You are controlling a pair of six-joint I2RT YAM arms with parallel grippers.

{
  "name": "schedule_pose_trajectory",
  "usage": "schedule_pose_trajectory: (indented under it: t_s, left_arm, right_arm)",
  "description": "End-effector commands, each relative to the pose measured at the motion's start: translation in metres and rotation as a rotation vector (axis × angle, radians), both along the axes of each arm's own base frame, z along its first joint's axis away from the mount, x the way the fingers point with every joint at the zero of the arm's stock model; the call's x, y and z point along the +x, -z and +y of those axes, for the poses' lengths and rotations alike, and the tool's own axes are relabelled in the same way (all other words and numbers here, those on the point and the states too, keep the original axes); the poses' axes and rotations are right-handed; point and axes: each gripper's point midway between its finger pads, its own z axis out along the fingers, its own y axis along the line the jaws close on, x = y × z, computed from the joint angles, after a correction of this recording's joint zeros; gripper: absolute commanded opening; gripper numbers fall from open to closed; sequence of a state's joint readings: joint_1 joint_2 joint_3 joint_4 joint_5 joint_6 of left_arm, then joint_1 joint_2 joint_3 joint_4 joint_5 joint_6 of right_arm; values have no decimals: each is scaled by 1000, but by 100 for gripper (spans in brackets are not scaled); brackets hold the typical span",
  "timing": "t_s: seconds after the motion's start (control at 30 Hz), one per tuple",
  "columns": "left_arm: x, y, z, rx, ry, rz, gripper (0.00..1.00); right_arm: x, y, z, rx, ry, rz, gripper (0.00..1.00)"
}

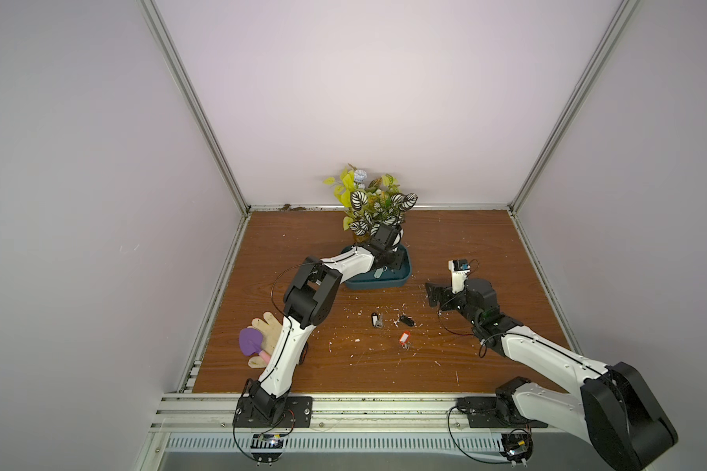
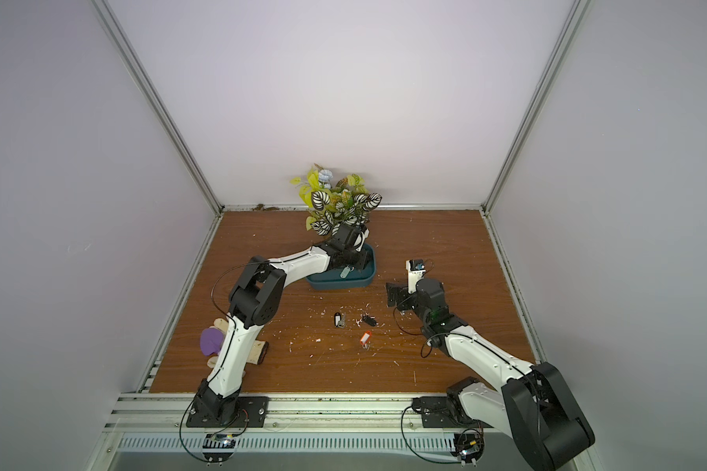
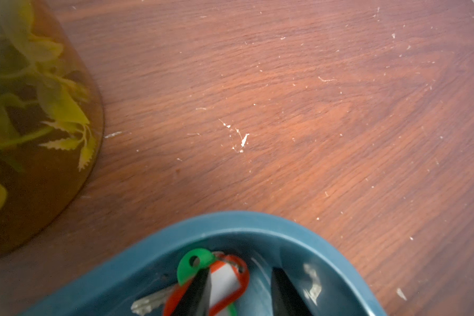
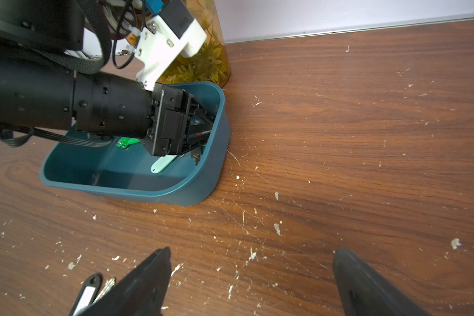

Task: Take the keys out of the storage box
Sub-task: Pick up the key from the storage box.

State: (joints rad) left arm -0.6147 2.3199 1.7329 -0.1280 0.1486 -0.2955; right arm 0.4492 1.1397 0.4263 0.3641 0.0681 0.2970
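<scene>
Deep inside the storage box (image 3: 230,219), our left tool (image 3: 241,273) stands part-open over the orange-red key tag (image 3: 225,284), gripping nothing; we should centre it, then close. Right tool (image 4: 252,250) gapes empty.

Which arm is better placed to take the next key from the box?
Left: the left gripper is open inside the storage box, over the orange-red key; the right gripper is open outside.

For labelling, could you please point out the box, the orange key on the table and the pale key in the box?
box (image 1: 368,284): in a top view, front wall.
orange key (image 1: 403,337): in a top view, tag.
pale key (image 4: 163,164): right wrist view, fob.
</scene>
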Motion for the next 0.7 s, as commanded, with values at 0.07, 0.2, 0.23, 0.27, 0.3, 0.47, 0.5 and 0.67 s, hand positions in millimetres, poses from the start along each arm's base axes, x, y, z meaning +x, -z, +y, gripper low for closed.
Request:
schedule_pose_trajectory:
  t_s: [0.07,0.2,0.23,0.27,0.3,0.47,0.5,0.67]
  left_arm:
    - [5,16,19,65,-40,23,30]
    - [5,16,43,102,-89,20,30]
    - [4,15,47,108,-99,17,30]
    - [3,14,53,120,-112,16,30]
    - [2,13,59,131,-126,11,30]
    - [1,6,80,192,-181,-6,31]
    - [0,2,80,190,-182,-10,31]
    - [0,-26,66,98,-139,-49,39]
  right_arm:
    - [9,-23,6,52,-4,-57,99]
    - [9,-23,5,50,-2,-58,99]
    - [9,-23,5,50,-1,-57,99]
    - [9,-23,5,50,-1,-57,99]
    - [9,-22,5,49,-1,-56,99]
    - [9,-23,5,53,-3,-57,99]
    - [9,-23,5,54,-4,-58,99]
    - [8,-23,6,56,-7,-57,99]
